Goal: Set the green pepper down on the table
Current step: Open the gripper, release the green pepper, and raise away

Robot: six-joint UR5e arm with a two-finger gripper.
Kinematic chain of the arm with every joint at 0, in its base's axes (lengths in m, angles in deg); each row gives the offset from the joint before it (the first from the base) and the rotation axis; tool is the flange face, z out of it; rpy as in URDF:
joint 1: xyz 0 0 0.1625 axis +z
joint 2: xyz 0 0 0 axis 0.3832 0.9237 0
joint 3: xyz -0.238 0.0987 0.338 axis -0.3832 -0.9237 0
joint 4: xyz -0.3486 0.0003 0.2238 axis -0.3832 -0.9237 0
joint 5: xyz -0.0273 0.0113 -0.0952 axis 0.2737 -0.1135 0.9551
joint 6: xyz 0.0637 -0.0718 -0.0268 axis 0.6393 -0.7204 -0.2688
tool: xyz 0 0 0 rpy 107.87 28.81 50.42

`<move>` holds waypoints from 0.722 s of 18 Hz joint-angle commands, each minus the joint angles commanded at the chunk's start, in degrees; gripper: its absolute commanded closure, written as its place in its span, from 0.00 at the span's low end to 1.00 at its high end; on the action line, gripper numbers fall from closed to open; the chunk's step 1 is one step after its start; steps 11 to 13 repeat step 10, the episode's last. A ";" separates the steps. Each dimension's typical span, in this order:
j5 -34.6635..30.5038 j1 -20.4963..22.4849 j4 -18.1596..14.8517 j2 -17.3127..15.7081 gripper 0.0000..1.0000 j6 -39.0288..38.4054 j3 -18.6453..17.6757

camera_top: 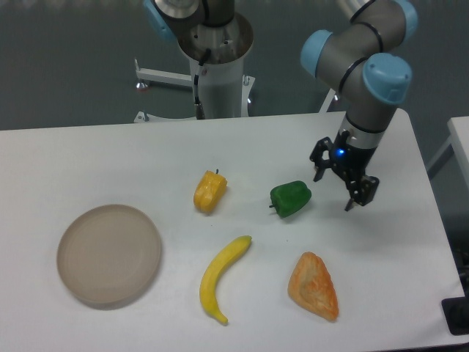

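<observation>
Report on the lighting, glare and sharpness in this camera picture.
Fixed camera view: soft, even light; the glossy dark-green bell pepper and long yellow banana cast faint shadows on the white matte table; a blue light glows on the open two-finger gripper; edges look sharp, without blur.

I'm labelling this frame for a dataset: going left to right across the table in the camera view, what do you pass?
Beige plate → yellow pepper → green pepper → gripper. The banana and the orange-coloured wedge overlap these in horizontal span, so I leave them out.
</observation>
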 joint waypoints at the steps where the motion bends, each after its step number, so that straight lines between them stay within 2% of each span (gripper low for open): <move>1: -1.32 -0.35 0.00 0.62 0.00 -0.35 1.23; 8: -3.09 -0.97 0.26 5.36 0.00 -0.71 7.39; 13: -3.44 -1.15 0.35 5.72 0.00 -0.71 8.19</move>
